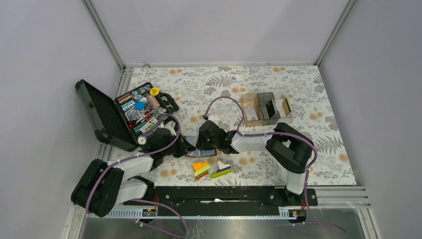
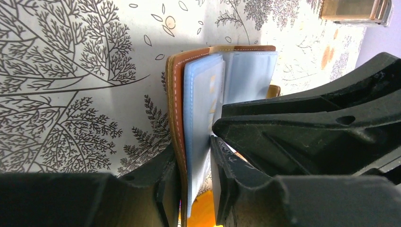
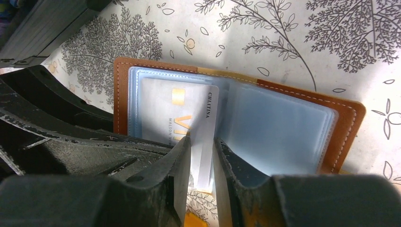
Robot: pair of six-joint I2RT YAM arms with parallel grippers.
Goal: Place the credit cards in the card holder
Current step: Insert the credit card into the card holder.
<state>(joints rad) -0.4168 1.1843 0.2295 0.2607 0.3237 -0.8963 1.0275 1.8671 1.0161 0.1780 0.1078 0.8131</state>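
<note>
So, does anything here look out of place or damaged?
Nothing is spilled or damaged. One credit card seems only partly in a sleeve of the open card holder, its end sticking out toward the right claw. The left claw pinches the holder's cover.

Floral-print table (image 1: 318, 149): open black plastic tool case (image 1: 103, 117) at ten o'clock, clear and brown compartment boxes (image 1: 260, 107) at one, orange, green and purple blocks (image 1: 202, 168) at six, open brown leather card holder (image 3: 121, 94) dead centre.
</note>
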